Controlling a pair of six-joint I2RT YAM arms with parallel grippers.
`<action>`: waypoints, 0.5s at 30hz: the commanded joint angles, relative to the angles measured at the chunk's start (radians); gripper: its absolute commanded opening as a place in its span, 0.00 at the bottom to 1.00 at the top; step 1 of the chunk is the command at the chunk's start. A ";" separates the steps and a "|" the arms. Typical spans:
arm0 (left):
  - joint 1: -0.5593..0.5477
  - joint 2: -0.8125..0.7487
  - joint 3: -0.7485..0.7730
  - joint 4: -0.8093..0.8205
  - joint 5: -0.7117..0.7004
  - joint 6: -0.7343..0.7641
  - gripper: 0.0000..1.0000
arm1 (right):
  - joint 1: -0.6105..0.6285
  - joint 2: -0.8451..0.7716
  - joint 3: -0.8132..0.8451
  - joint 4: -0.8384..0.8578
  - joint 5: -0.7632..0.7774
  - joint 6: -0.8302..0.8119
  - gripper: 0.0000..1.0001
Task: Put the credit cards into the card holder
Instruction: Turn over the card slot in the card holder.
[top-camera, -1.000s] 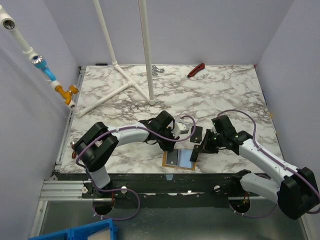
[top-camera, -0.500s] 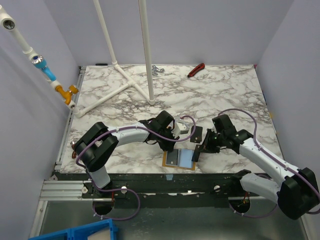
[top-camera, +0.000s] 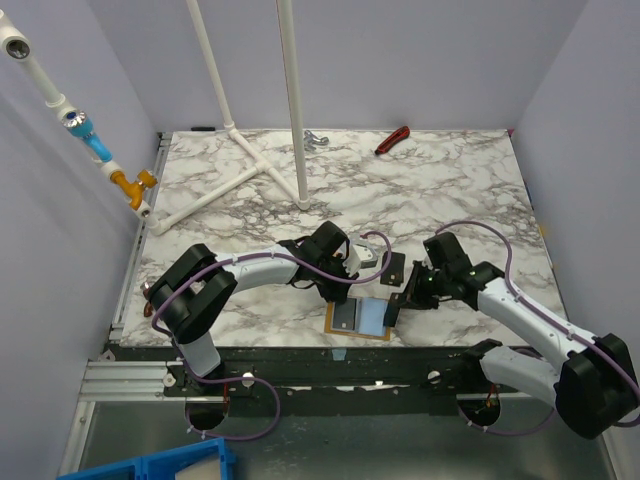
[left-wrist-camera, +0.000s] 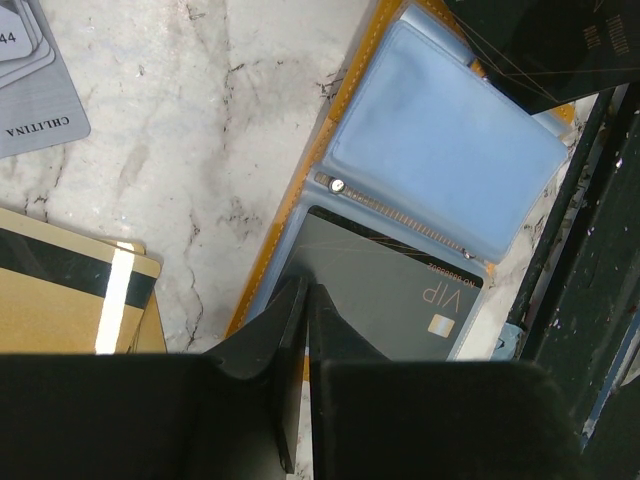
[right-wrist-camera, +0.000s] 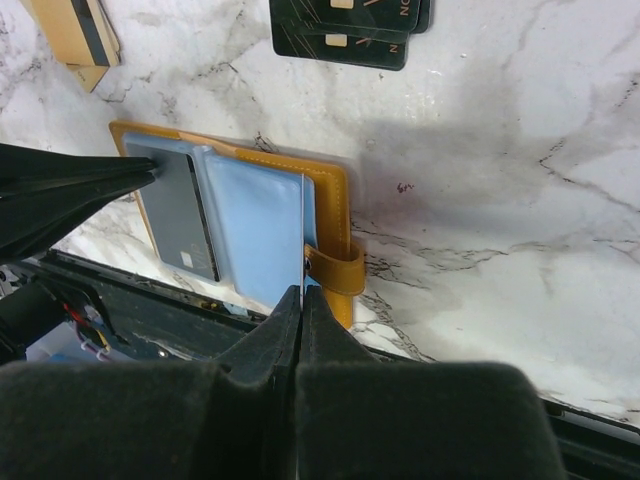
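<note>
So the open card holder (right-wrist-camera: 330, 190) is pinned near six o'clock: the left gripper (left-wrist-camera: 305, 330) is pinched on a dark card (left-wrist-camera: 390, 310), the right gripper (right-wrist-camera: 300, 300) is pressed together on another dark card (right-wrist-camera: 260, 225).

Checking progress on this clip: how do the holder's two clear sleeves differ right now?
The near sleeve holds a dark card marked VIP; the far sleeve shows only pale blue plastic, with no card visible. The left hand, shut, sits at the near sleeve's edge; the right hand, shut, pinches another dark card at the far sleeve. Both are clear pockets in the same tan holder, lying open and flat.
</note>
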 joint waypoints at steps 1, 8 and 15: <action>-0.003 -0.023 -0.012 -0.015 0.019 0.017 0.06 | 0.007 -0.008 -0.027 0.039 -0.025 0.018 0.01; -0.002 -0.023 -0.014 -0.015 0.022 0.020 0.06 | 0.006 -0.032 -0.040 0.069 -0.059 0.041 0.01; -0.003 -0.026 -0.014 -0.015 0.022 0.021 0.06 | 0.007 -0.040 -0.009 0.045 -0.065 0.036 0.01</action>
